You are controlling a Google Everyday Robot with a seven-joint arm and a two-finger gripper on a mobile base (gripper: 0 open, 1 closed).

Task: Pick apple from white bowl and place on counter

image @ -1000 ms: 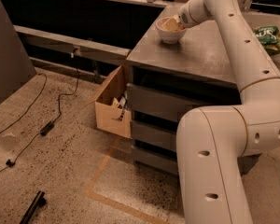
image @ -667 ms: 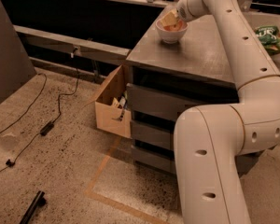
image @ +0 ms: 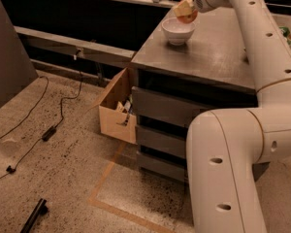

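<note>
The white bowl stands near the far left corner of the grey counter. My gripper hangs just above the bowl's far rim, at the end of the long white arm. It is shut on the apple, whose pinkish-red skin shows between the tan fingers. The apple is lifted clear of the bowl, and the bowl's inside looks bare.
My white arm crosses the counter's right side. A green and white snack bag lies at the right edge. An open tan cardboard box sits on the floor beside the drawers. Cables trail across the floor at left.
My gripper was down in the bowl around the apple. It has risen with the apple, which now hangs above the bowl's rim.
</note>
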